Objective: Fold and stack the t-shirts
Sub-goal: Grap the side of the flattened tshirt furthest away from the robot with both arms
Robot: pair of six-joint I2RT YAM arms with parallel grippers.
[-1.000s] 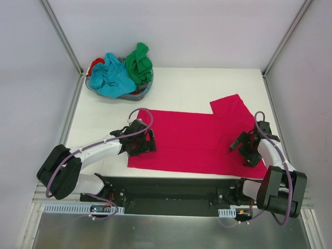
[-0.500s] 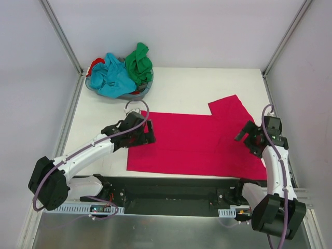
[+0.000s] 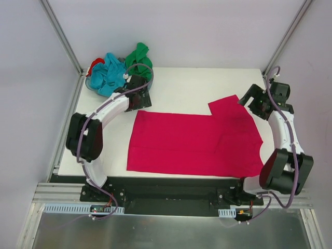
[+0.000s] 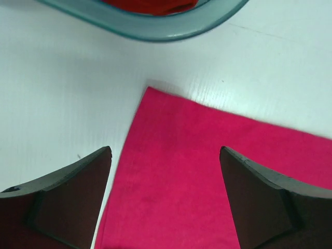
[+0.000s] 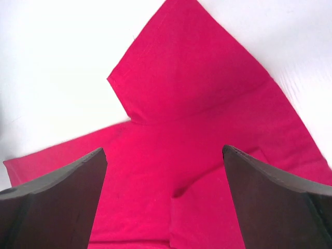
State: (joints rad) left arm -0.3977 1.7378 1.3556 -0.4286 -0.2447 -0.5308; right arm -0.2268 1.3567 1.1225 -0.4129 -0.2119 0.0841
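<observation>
The crimson-pink t-shirt (image 3: 192,142) lies spread flat on the white table, one sleeve (image 3: 228,106) sticking out at the far right. My left gripper (image 3: 140,104) is open and empty above the shirt's far left corner (image 4: 207,171), its open fingers framing that corner in the left wrist view (image 4: 165,150). My right gripper (image 3: 248,104) is open and empty above the sleeve (image 5: 192,67), as the right wrist view (image 5: 163,151) shows. The turquoise-blue t-shirt (image 3: 106,75), the green one (image 3: 137,57) and a bit of the red one (image 3: 93,65) are piled in the basket.
The small grey basket (image 3: 91,85) stands at the far left corner, just beyond my left gripper; its rim (image 4: 150,28) shows in the left wrist view with red cloth (image 4: 150,5) inside. Metal frame posts (image 3: 62,36) flank the table. Bare white table (image 3: 197,83) lies beyond the shirt.
Both arms have swung from the shirt's near part to its far edge: the left to the far left corner by the basket, the right to the sleeve. The shirt lies still.
</observation>
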